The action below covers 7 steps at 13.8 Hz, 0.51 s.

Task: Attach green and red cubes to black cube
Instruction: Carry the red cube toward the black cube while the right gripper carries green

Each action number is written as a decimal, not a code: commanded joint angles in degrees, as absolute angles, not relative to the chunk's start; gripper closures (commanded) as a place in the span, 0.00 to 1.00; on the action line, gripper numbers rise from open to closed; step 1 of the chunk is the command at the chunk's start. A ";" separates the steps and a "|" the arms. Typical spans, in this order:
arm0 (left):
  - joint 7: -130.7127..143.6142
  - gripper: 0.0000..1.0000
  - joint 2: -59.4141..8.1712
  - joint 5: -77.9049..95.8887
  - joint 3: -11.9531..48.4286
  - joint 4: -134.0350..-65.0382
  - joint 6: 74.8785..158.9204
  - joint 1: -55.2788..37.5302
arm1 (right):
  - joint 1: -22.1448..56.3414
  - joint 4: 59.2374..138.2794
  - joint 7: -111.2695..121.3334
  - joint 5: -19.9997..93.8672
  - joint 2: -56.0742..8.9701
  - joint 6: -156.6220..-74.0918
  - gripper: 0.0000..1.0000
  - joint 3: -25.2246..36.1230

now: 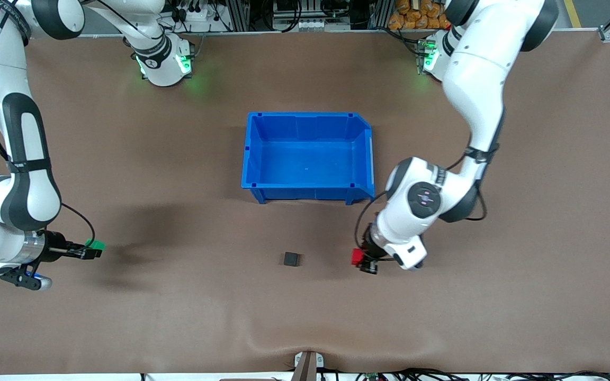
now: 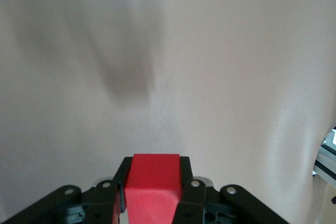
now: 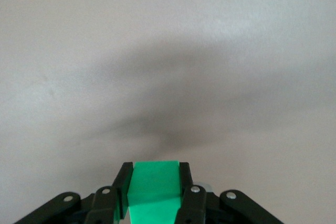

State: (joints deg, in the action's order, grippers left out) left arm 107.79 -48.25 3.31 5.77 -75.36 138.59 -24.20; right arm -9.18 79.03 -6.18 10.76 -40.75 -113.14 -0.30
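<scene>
The black cube [image 1: 291,259] sits alone on the table, nearer the camera than the bin [image 1: 254,159]. My left gripper [image 1: 359,258] clenches the red cube [image 1: 357,256] just off it, and my right gripper [image 1: 93,248] clenches the green cube [image 1: 95,245] well away toward the right arm's end. I judge both picked, so next each must be pressed squarely onto the black cube.

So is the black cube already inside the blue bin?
No, the black cube sits on the bare table, nearer to the front camera than the blue bin.

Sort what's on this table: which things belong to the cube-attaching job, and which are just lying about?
Job:
- red cube, held in left gripper
- green cube, held in right gripper
- black cube, on the table

Lying about:
- blue bin, nothing in it
</scene>
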 commanded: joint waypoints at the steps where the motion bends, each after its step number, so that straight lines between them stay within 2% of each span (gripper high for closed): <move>1: 113.89 1.00 -51.85 4.04 5.27 -72.25 142.98 -26.36 | -8.18 78.75 -16.76 12.83 -40.52 -111.71 1.00 -1.22; 3: 114.87 1.00 -53.34 4.13 5.36 -72.16 145.54 -27.50 | -8.70 78.31 -25.09 15.63 -40.60 -111.62 1.00 -3.68; 5: 114.70 1.00 -55.01 4.04 5.27 -72.16 147.99 -28.73 | -8.27 71.50 -32.05 18.62 -42.44 -106.47 1.00 -4.39; 7: 114.61 1.00 -56.51 4.04 5.36 -71.98 150.98 -29.53 | -8.18 70.05 -35.94 19.16 -42.98 -105.91 1.00 -4.39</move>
